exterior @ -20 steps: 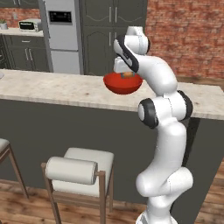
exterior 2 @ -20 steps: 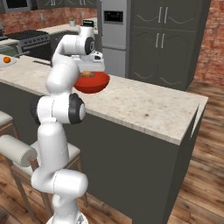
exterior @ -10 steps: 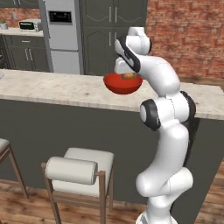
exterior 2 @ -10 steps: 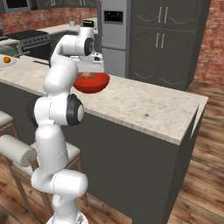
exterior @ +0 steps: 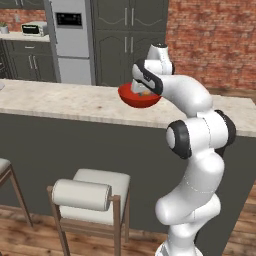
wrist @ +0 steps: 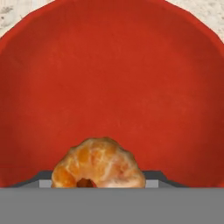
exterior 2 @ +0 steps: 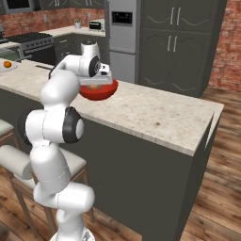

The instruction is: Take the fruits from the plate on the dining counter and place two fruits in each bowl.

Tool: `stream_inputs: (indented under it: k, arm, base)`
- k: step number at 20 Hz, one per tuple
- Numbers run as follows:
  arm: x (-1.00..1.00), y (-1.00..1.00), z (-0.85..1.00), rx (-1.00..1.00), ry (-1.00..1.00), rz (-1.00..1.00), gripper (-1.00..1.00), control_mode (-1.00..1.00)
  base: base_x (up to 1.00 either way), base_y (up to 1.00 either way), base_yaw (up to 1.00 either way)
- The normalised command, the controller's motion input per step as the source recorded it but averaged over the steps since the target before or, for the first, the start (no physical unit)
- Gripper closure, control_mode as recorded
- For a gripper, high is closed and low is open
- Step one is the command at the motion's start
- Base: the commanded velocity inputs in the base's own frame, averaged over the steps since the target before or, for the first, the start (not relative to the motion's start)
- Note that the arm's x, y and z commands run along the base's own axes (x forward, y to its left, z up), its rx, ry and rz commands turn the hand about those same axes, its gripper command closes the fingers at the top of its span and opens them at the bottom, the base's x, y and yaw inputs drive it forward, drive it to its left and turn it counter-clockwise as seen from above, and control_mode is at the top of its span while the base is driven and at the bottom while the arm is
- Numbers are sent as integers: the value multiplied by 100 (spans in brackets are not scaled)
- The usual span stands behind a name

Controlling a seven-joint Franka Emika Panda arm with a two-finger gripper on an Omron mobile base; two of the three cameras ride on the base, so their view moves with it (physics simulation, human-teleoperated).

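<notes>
The glossy red bowl stands on the dining counter. My gripper hangs just above the bowl's inside, pointing down into it. It is shut on a pastry, whose sides meet the grey fingers. A patch of pastry peeks over the bowl's rim under the hand. At the counter's far left lies the pale plate with an orange fruit on it. The wooden bowl is out of view.
Padded stools stand in front of the counter's dark face. The counter top ends at a corner on the right. A fridge and dark cabinets line the back wall.
</notes>
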Motion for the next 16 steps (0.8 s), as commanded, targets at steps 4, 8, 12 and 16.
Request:
stream_inputs:
  k: [4, 8, 12, 16]
  arm:
    - [60, 3, 1, 0, 0, -5, 100, -100]
    - [40, 10, 15, 0, 8, -4, 100, -100]
    - [38, 3, 25, 0, 13, -2, 100, -100]
    - [12, 0, 7, 0, 9, 0, 100, -100]
  base:
    - [0, 0, 0]
    - [0, 0, 0]
    - [0, 0, 0]
    - [0, 0, 0]
